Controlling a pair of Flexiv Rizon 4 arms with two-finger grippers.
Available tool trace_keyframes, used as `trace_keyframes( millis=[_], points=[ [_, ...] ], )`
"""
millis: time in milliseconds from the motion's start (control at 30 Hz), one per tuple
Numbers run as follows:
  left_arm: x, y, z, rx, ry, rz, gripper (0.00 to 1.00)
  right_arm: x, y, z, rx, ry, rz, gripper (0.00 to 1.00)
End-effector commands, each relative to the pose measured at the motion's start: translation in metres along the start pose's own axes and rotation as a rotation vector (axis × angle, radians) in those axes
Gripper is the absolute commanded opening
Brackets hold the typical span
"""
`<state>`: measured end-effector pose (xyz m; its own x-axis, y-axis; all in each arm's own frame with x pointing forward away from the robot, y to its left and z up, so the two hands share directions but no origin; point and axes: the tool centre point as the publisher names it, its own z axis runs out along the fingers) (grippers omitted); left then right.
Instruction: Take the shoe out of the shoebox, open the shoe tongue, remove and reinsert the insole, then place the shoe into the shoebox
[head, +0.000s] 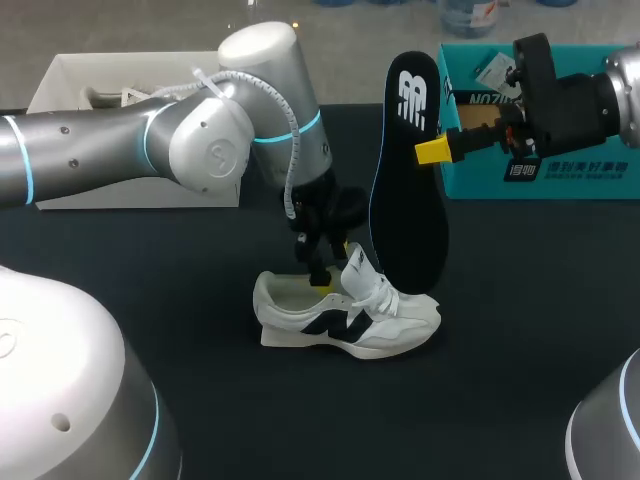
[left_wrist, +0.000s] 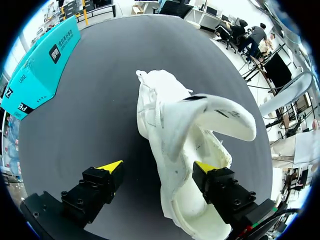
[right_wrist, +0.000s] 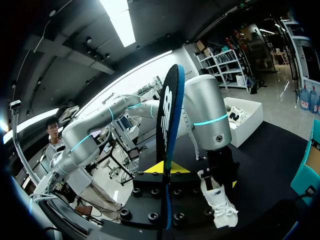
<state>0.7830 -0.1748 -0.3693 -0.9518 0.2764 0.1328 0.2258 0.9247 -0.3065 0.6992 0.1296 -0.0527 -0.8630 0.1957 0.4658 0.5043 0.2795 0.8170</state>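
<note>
A white shoe (head: 345, 315) with a dark side mark lies on the black table (head: 150, 260), its tongue pulled up. My left gripper (head: 325, 265) hangs over the heel opening. In the left wrist view it (left_wrist: 158, 166) stands open astride the shoe (left_wrist: 170, 115): one fingertip (left_wrist: 205, 166) is over the inside and the other is out over the table. My right gripper (head: 432, 150) is shut on the black insole (head: 410, 180), which it holds upright above the shoe's toe. The right wrist view shows the insole (right_wrist: 167, 120) edge-on between the shut fingers (right_wrist: 165, 169).
The teal shoebox (head: 540, 140) stands open at the back right, behind my right arm. A white box (head: 130, 110) sits at the back left, behind my left arm. Bare black table lies in front of the shoe and to both sides.
</note>
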Motion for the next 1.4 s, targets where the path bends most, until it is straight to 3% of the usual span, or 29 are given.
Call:
trace_keyframes(
  millis=[33, 133, 267, 333, 500, 533, 567, 867, 1400],
  points=[
    [0.0, -0.002, 0.007, 0.005, 0.006, 0.006, 0.76, -0.001, 0.0, 0.002, 0.002, -0.002, 0.001, 0.0],
    [0.005, -0.004, 0.008, 0.016, 0.013, 0.009, 0.67, -0.001, 0.0, 0.002, 0.002, -0.002, 0.001, 0.0],
    [0.011, -0.005, 0.009, 0.023, 0.017, 0.012, 0.65, -0.001, 0.0, 0.002, 0.002, -0.002, 0.001, 0.0],
    [0.012, -0.006, 0.011, 0.019, 0.016, 0.009, 0.51, -0.001, 0.0, 0.002, 0.002, -0.002, 0.001, 0.0],
    [0.014, -0.005, 0.017, 0.013, 0.023, -0.003, 0.27, -0.001, 0.0, 0.002, 0.002, -0.002, 0.001, 0.0],
    [0.013, -0.005, 0.018, 0.012, 0.023, -0.007, 0.18, -0.001, 0.0, 0.002, 0.002, -0.002, 0.001, 0.0],
    [0.013, -0.005, 0.019, 0.011, 0.025, -0.007, 0.0, -0.001, 0.0, 0.002, 0.002, -0.002, 0.001, 0.0],
    [0.022, -0.006, 0.008, 0.018, -0.011, -0.02, 0.0, -0.001, 0.0, 0.002, 0.002, -0.002, 0.001, 0.0],
    [0.022, -0.006, 0.008, 0.018, -0.011, -0.02, 0.0, -0.001, 0.0, 0.002, 0.002, -0.002, 0.001, 0.0]
  ],
)
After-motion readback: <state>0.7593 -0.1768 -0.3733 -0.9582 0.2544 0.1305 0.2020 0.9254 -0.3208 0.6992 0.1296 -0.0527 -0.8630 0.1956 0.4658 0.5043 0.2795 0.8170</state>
